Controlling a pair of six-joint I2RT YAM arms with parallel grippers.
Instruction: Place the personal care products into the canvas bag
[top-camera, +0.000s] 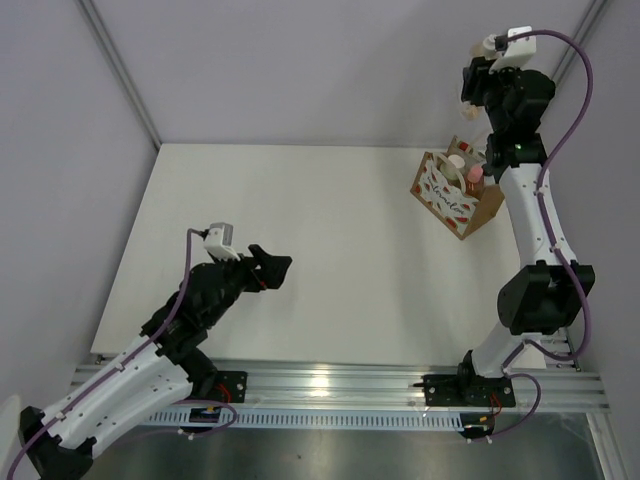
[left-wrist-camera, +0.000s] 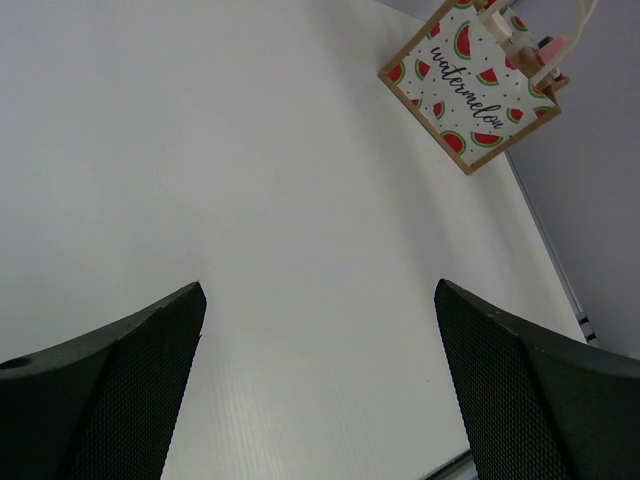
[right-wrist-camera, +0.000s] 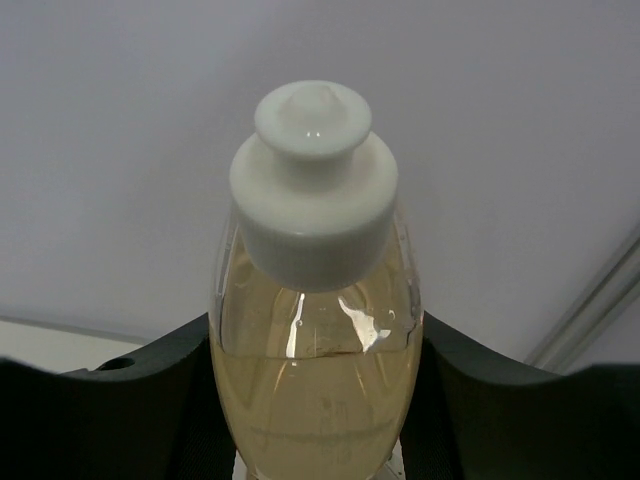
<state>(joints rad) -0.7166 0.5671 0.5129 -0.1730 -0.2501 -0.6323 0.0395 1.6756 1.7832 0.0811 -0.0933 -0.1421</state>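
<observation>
One word, "watermelon", on canvas bag (left-wrist-camera: 470, 90); right gripper (right-wrist-camera: 315, 400) grasps flask (right-wrist-camera: 315, 300), left gripper (left-wrist-camera: 320, 380) released.

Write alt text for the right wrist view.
A squat amber flask with a white cap fills the centre of the frame, cap toward the top, clamped between the dark fingers of the right pincer. Behind it is a plain grey wall, with a pale frame strip at the lower right.
</observation>
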